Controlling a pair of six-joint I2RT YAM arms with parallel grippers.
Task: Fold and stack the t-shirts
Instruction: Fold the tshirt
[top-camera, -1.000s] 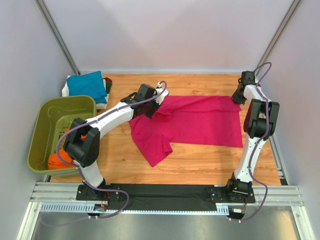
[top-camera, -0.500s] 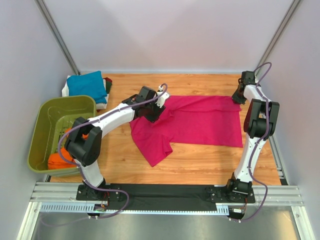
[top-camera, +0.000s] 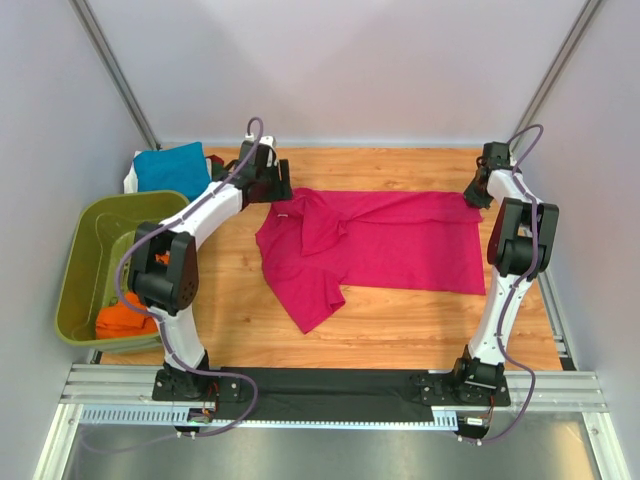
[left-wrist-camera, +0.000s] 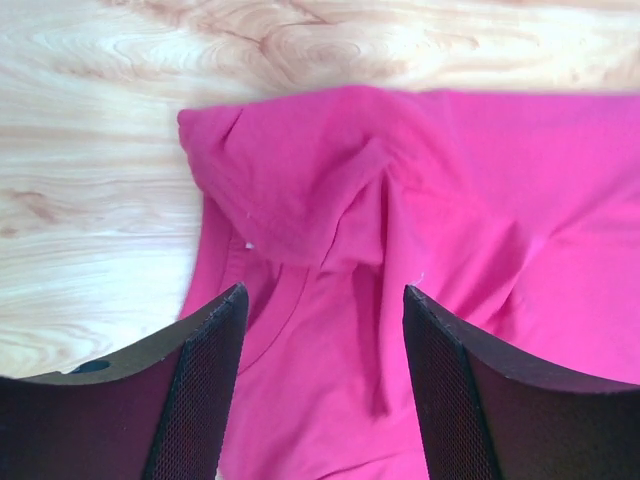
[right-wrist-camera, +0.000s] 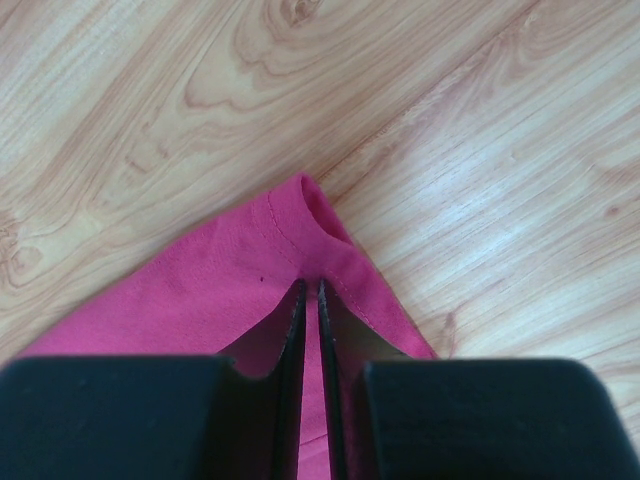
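Note:
A magenta-pink t-shirt (top-camera: 400, 245) lies spread across the wooden table, its left part rumpled and one sleeve trailing toward the near side. My left gripper (top-camera: 280, 190) hovers open over the shirt's far left edge with nothing between its fingers; in the left wrist view the bunched shirt (left-wrist-camera: 330, 200) lies below the left gripper (left-wrist-camera: 322, 300). My right gripper (top-camera: 470, 195) is shut on the shirt's far right corner, and in the right wrist view the right gripper (right-wrist-camera: 309, 285) pinches the hemmed corner of the shirt (right-wrist-camera: 250, 290). A folded teal-blue t-shirt (top-camera: 172, 165) tops a small pile at the far left.
An olive-green basket (top-camera: 100, 235) stands at the left edge with orange t-shirts (top-camera: 125, 318) inside. White cloth (top-camera: 131, 181) shows under the teal shirt. Walls close in on both sides and at the back.
My left gripper has opened, let go of the magenta shirt and moved away to the far left. The shirt's released left part lies in about the same place. The right arm has not moved.

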